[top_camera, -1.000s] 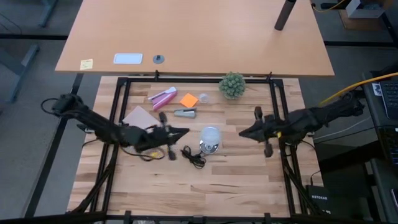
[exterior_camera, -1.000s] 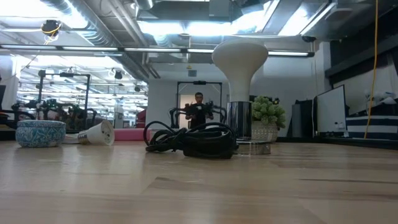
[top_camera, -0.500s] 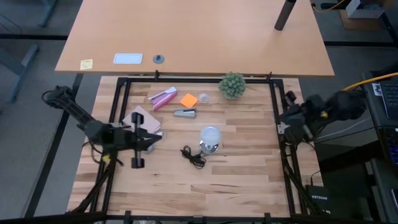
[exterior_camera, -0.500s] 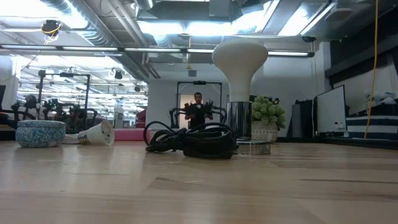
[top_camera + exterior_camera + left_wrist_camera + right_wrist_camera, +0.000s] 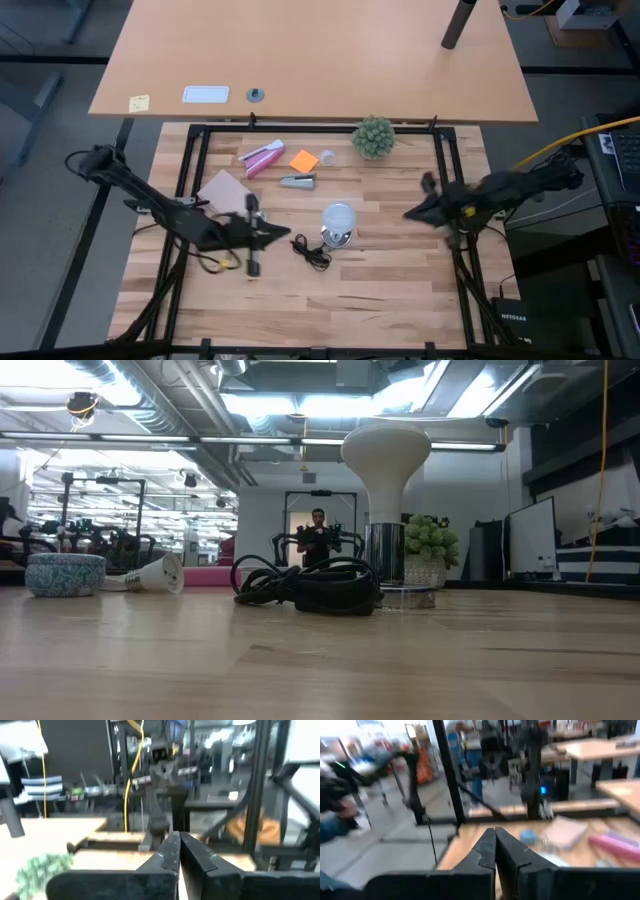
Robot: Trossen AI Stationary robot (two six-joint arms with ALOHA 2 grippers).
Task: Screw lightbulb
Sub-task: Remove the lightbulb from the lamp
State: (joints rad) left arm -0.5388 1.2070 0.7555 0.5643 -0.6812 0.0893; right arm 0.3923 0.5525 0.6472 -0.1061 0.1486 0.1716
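On the wooden table, the white frosted lightbulb stands dome-up mid-table in a shiny socket, between the clenched, empty left gripper and right gripper.

The lightbulb's threaded base was hidden inside the metal socket. Both wrist views were blurred, but some of the table's items there could still be told. A distant person was too small to make out.
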